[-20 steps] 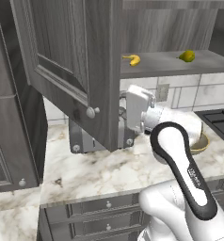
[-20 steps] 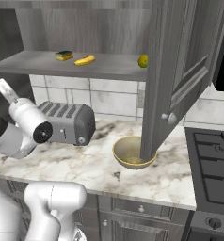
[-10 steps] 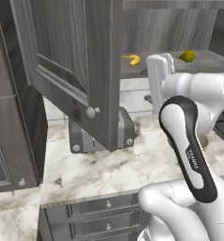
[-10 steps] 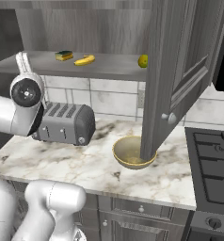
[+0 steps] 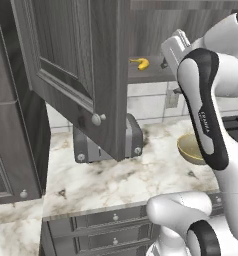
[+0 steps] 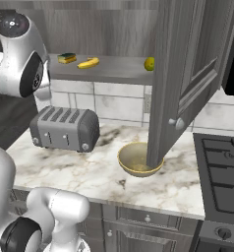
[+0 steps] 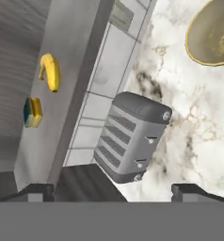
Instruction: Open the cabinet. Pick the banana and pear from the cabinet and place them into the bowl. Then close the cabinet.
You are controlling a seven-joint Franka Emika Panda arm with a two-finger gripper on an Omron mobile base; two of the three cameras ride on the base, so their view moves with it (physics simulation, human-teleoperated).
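We are holding our gripper [image 7: 111, 190] wide open with nothing between its tips, pointing it down past the shelf edge toward the toaster [image 7: 132, 136]. The cabinet [image 6: 180, 74] is standing open, both doors swung outward. The banana [image 6: 88, 63] is lying on the inner shelf just beside a yellow-green sponge [image 6: 67, 58], with the pear [image 6: 149, 63] sitting well apart near the right door. The bowl [image 6: 138, 159] is resting on the marble counter [image 6: 89, 172] below.
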